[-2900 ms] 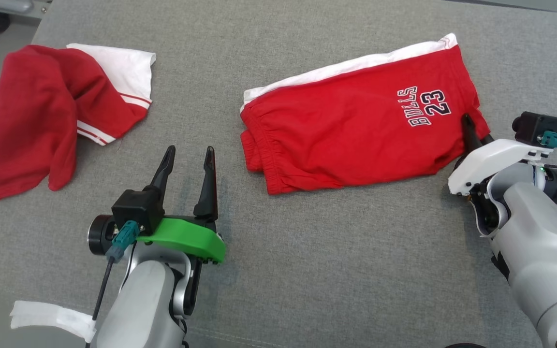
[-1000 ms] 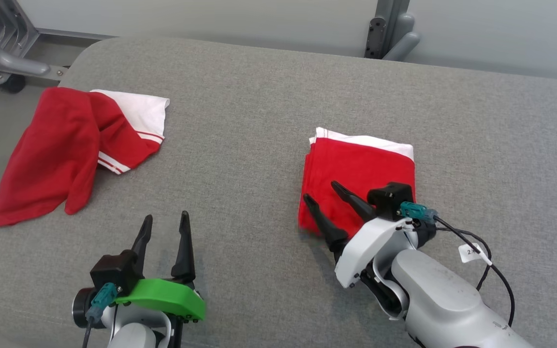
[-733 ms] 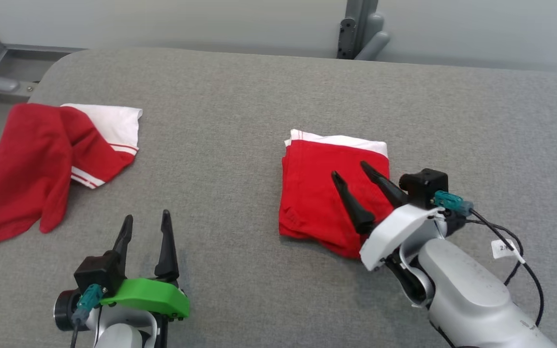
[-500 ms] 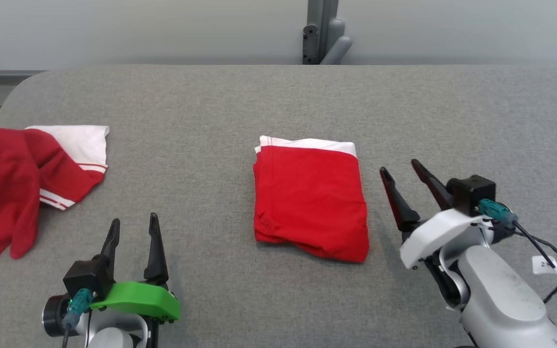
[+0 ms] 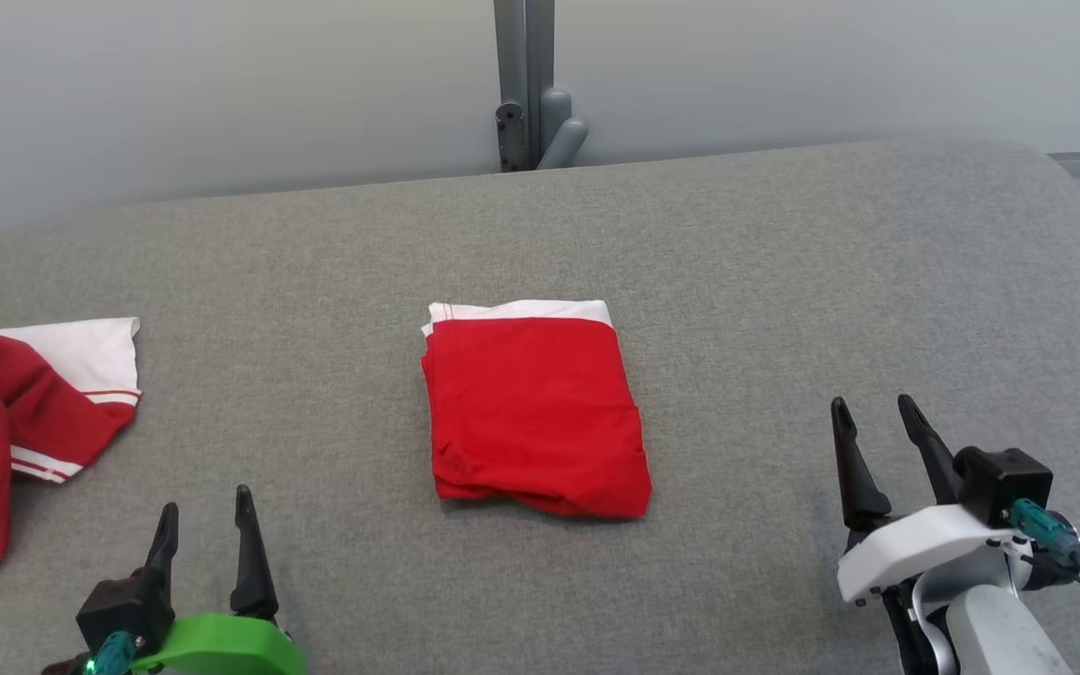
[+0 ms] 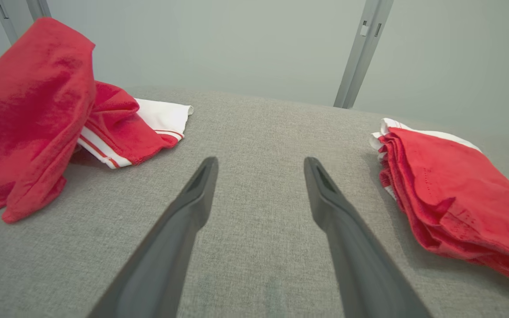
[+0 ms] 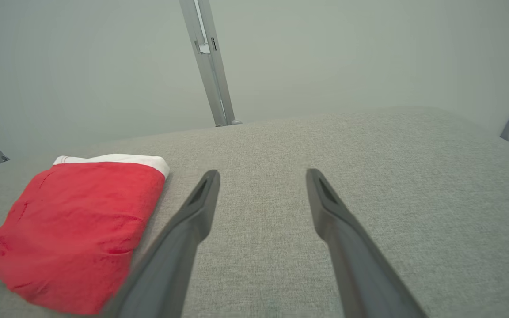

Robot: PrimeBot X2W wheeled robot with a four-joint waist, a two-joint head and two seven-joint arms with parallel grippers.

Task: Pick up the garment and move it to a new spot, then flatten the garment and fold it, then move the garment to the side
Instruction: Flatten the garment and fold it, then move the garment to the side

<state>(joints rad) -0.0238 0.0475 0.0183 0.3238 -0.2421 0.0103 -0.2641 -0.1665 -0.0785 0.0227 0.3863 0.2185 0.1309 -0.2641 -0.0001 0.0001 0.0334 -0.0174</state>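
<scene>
The garment [image 5: 535, 412] lies folded into a neat red rectangle with a white band along its far edge, in the middle of the grey padded surface [image 5: 784, 281]. My right gripper [image 5: 871, 403] stands open to the right of it, apart from the cloth, nothing between its fingers. My left gripper [image 5: 203, 499] is open near the front left, also empty. In the left wrist view the folded garment [image 6: 453, 198] sits right of the left gripper [image 6: 260, 161]. In the right wrist view the garment [image 7: 77, 225] lies left of the right gripper [image 7: 262, 173].
A second, crumpled red garment with a white striped sleeve [image 5: 24, 412] lies at the left edge, also seen as the crumpled cloth [image 6: 38, 110]. A grey metal post [image 5: 526, 84] stands behind the surface against a pale wall. Bare surface extends right of the fold.
The garment was folded in half. My right gripper then opened, let go of it and drew back to its right. The head camera has swung, shifting the whole picture. The left gripper stayed open.
</scene>
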